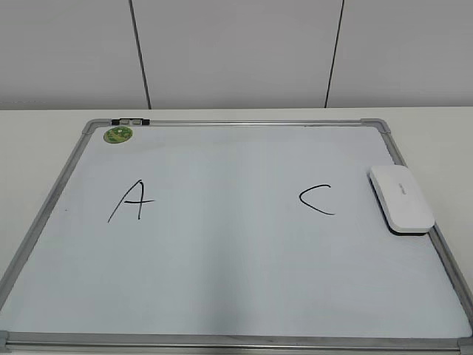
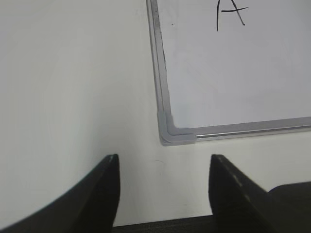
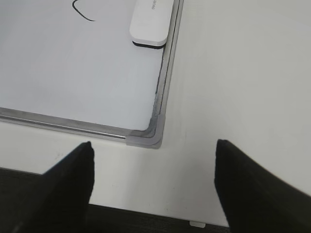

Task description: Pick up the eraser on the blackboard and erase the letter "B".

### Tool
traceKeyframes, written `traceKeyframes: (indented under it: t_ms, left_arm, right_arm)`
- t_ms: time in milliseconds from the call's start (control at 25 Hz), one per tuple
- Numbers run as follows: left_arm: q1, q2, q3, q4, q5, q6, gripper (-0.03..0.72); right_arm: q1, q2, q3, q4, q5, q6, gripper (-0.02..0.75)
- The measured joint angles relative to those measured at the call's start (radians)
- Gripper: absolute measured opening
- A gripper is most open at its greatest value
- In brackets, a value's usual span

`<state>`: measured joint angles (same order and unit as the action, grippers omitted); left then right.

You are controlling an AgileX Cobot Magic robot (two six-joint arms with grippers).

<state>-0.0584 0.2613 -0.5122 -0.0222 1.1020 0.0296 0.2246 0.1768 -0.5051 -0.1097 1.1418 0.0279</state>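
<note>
The blackboard [image 1: 222,281] is a white board in a silver frame lying flat on the table. A black "A" [image 1: 130,201] is on its left and a black "C" [image 1: 318,198] on its right; no letter "B" shows between them. The white eraser [image 1: 400,198] lies on the board's right edge, next to the "C"; it also shows in the right wrist view [image 3: 150,24]. My left gripper [image 2: 163,162] is open and empty over the table by the board's near left corner [image 2: 170,131]. My right gripper [image 3: 153,148] is open and empty by the near right corner [image 3: 148,138]. Neither gripper shows in the exterior view.
A round green sticker [image 1: 118,134] sits at the board's far left corner, with a small clip [image 1: 130,120] on the frame. The white table [image 1: 436,126] surrounds the board. A panelled wall [image 1: 236,52] stands behind. The table's front edge [image 3: 146,213] lies just under my right gripper.
</note>
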Motion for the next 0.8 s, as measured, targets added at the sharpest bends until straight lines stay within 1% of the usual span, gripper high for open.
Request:
traceKeyframes:
  t_ms: [120, 200, 360, 520, 600, 800]
  left_arm:
    - [0.000, -0.002, 0.000, 0.000, -0.002, 0.000, 0.407]
    - [0.007, -0.018, 0.000, 0.000, -0.002, 0.000, 0.398]
    - [0.048, -0.072, 0.000, 0.000, -0.002, 0.000, 0.380]
    - [0.072, -0.138, 0.000, 0.000, -0.002, 0.000, 0.363]
    - [0.076, -0.178, 0.000, 0.000, -0.002, 0.000, 0.358]
    - [0.078, -0.250, 0.000, 0.000, 0.002, 0.000, 0.356]
  right_arm:
    - [-0.002, -0.002, 0.000, 0.000, -0.001, 0.000, 0.592]
    - [-0.033, -0.016, 0.000, 0.000, -0.001, 0.000, 0.592]
    - [-0.148, -0.047, 0.000, 0.000, -0.001, 0.000, 0.592]
    - [-0.229, -0.096, 0.000, 0.000, -0.001, 0.000, 0.592]
    - [-0.249, -0.131, 0.000, 0.000, -0.001, 0.000, 0.592]
    - [-0.251, -0.191, 0.000, 0.000, -0.001, 0.000, 0.592]
